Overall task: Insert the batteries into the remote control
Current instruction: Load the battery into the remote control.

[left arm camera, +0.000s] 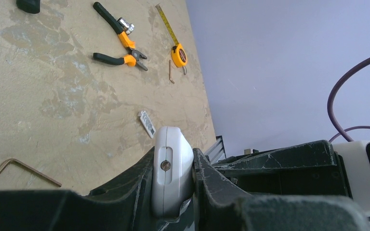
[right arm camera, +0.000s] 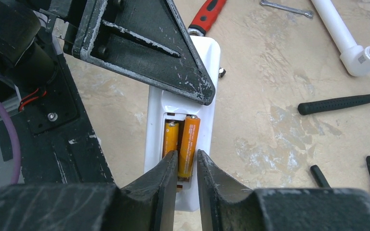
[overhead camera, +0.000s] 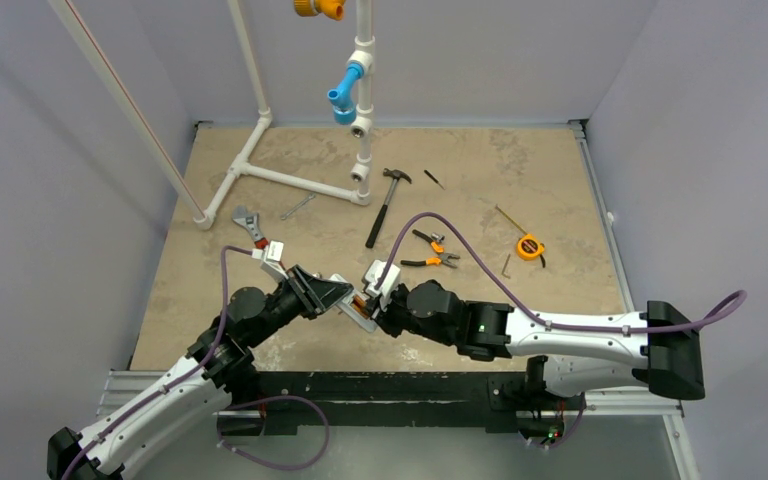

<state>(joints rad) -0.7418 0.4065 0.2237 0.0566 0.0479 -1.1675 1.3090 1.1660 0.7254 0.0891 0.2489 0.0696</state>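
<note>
We note the left pincer closed tight on the slim white plastic remote control, clamped edgewise between its jaws. Right pincer narrowly parted, jaws flanking the near end of one of two orange-wrapped cylindrical batteries; we cannot tell whether they press it. Both batteries lie side by side in the remote's back recess, directly ahead of the right pincer.

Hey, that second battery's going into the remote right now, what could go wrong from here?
The right-hand battery looks higher than the left battery beside it, so probably not fully seated. If the right pincer flanking it lets go, it may spring out of the recess. The remote control is clamped only by the left pincer, so pressing the battery down could twist it in that grip.
</note>
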